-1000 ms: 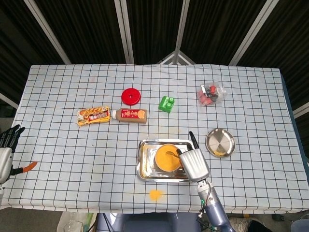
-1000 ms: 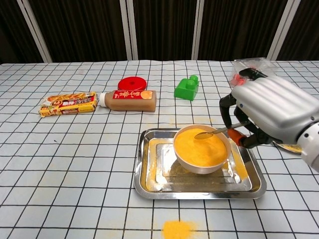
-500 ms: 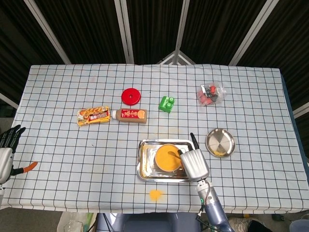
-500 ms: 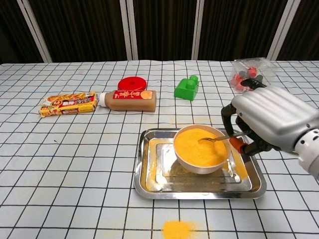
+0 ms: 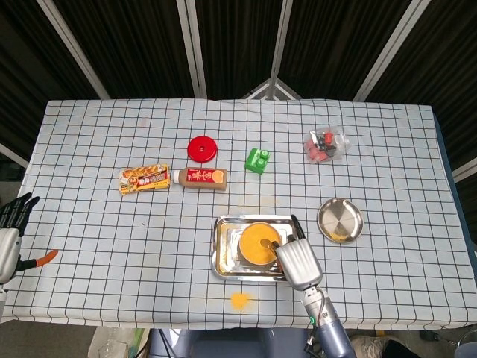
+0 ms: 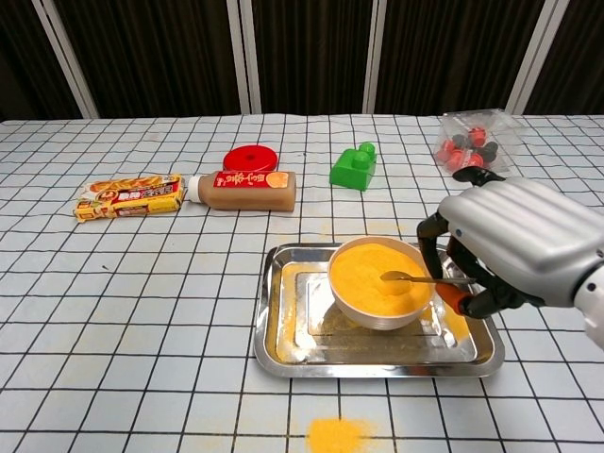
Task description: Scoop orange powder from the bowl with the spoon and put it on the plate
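A checked cloth covers the counter (image 5: 112, 149). Near its front edge sits a metal tray (image 6: 283, 326), dusted with orange powder, and inside the tray stands a white bowl (image 6: 377, 307) filled with orange powder (image 6: 363, 274). The right robot hand (image 6: 524, 241) is at the tray's right side, its fingers curled around the handle of a spoon (image 6: 415, 277); the spoon lies nearly level, with its scoop over the powder in the bowl. To the right of the tray, apart from it, is the round metal plate (image 5: 340, 220), with a little orange powder at its near edge. The left robot hand (image 5: 9, 224) hangs at the far left edge of the counter, its dark fingers spread and nothing in them.

Further back lie a brown bottle (image 5: 200, 178) on its side, with a yellow snack packet (image 5: 144, 179) just left of it. Behind them is a red round lid (image 5: 201, 148), a green block (image 5: 258, 159) and, far right, a clear bag of small red and dark pieces (image 5: 326, 144). A small patch of spilled orange powder (image 5: 239, 300) lies on the cloth in front of the tray.
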Controlling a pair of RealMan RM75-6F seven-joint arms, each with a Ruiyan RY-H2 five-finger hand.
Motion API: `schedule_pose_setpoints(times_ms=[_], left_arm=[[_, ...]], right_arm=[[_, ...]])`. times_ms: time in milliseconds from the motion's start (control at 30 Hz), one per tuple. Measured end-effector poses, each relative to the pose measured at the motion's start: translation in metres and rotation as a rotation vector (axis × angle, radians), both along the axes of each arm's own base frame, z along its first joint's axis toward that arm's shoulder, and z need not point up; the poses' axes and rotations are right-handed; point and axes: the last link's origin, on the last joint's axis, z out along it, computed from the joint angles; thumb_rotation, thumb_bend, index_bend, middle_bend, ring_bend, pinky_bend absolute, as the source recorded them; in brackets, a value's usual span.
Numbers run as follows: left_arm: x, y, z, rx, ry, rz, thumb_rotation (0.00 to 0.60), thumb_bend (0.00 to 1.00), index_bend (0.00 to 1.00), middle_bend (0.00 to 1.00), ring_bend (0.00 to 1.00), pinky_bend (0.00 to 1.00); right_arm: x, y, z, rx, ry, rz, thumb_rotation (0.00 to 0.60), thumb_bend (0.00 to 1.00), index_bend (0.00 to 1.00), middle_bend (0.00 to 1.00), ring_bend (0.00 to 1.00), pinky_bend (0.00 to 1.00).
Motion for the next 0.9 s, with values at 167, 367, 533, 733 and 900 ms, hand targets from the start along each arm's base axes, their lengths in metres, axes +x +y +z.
schedule_pose_setpoints(times_ms=[167, 367, 533, 733, 900], left_arm=[[0.000, 0.000, 0.000, 0.000, -0.001, -0.001, 0.600, 0.00, 0.00, 0.00, 0.00, 0.00], [0.000, 0.000, 0.000, 0.002, -0.003, -0.001, 0.600, 0.00, 0.00, 0.00, 0.00, 0.00], [0.000, 0.000, 0.000, 0.002, -0.004, -0.001, 0.600, 0.00, 0.00, 0.00, 0.00, 0.00], [0.000, 0.000, 0.001, 0.004, -0.007, -0.001, 0.600, 0.00, 0.00, 0.00, 0.00, 0.00], [0.001, 0.000, 0.001, 0.003, -0.007, -0.002, 0.600, 0.00, 0.00, 0.00, 0.00, 0.00]], right_arm=[[0.002, 0.005, 0.000, 0.012, -0.007, 0.007, 0.600, 0.75, 0.95, 0.84, 0.52, 0.01], [0.007, 0.006, 0.003, -0.002, -0.041, 0.031, 0.600, 0.75, 0.95, 0.84, 0.52, 0.01], [0.012, 0.006, 0.006, -0.019, -0.084, 0.060, 0.600, 0.75, 0.95, 0.84, 0.53, 0.01], [0.013, 0.009, 0.008, -0.022, -0.096, 0.061, 0.600, 0.75, 0.95, 0.84, 0.53, 0.01], [0.014, 0.009, 0.009, -0.029, -0.102, 0.066, 0.600, 0.75, 0.95, 0.84, 0.53, 0.01]])
